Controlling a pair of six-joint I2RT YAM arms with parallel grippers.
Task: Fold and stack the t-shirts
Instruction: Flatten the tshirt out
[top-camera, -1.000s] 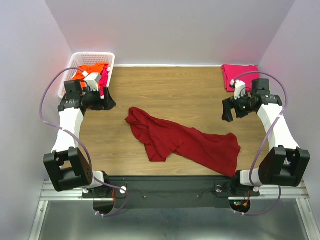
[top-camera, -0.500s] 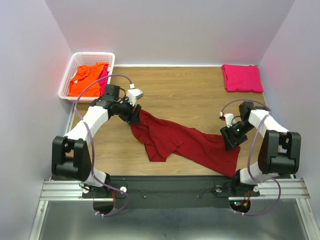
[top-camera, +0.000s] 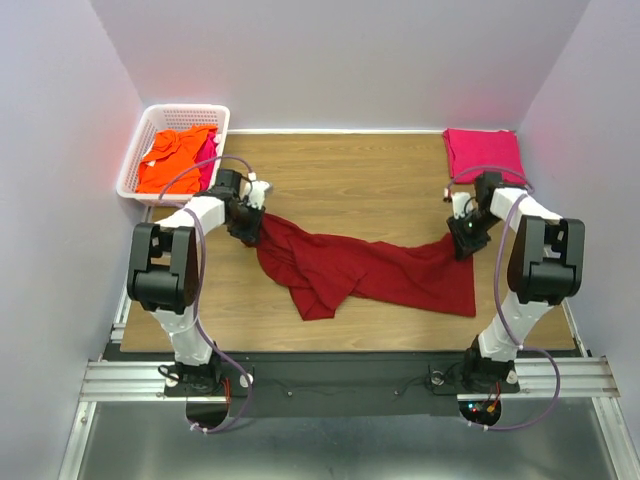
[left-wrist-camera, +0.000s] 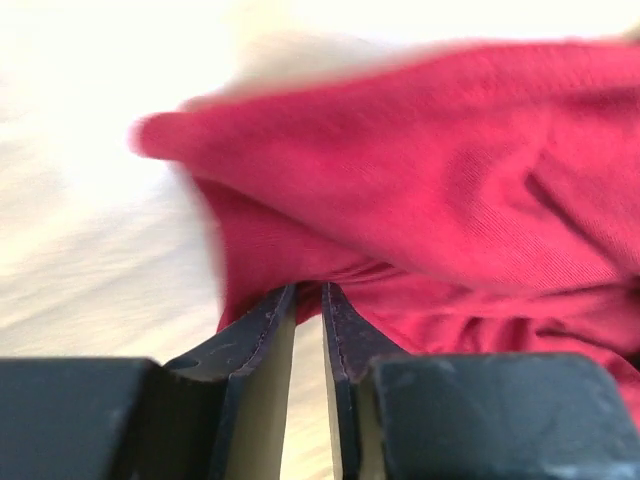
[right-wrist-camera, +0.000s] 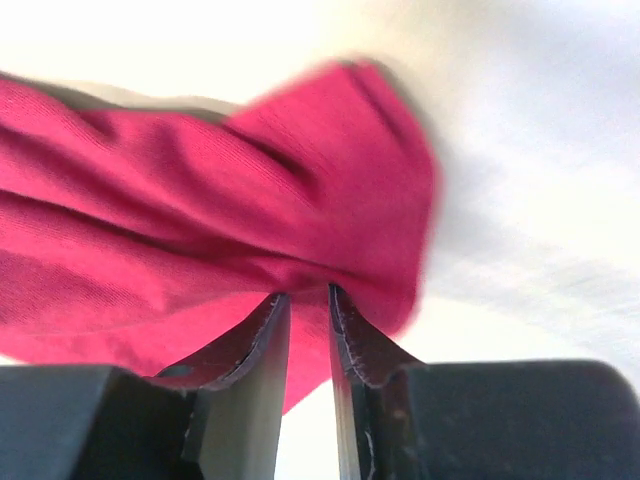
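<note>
**Both ends of the dark red t-shirt (top-camera: 370, 275) caught**

From above, the wooden bench (top-camera: 350, 160) fills the middle of the view. The dark red t-shirt lies across it, drawn out from left of centre to the right side, with a bunched fold sagging towards the near edge. Only this view takes in the rest. A white lattice basket (top-camera: 185, 110) stands at the far left corner and holds an orange t-shirt (top-camera: 170, 160), with a pink t-shirt (top-camera: 208, 165) showing along its right side. A folded magenta t-shirt (top-camera: 482, 155) lies flat at the far right corner, well apart from the red one.

The left pincer (top-camera: 250, 225) meets the shirt's left end and the right pincer (top-camera: 462, 240) its right end, but from above the arms' own bodies hide the fingertips.

The wrist cameras, though blurred, supply that. On the left, the dark fingers (left-wrist-camera: 262, 340) stand almost together, with red cloth nipped at their tips. On the right, the fingers (right-wrist-camera: 355, 340) are equally close and pinch a gathered corner of the same shirt. In both views pale bench shows behind the cloth
</note>
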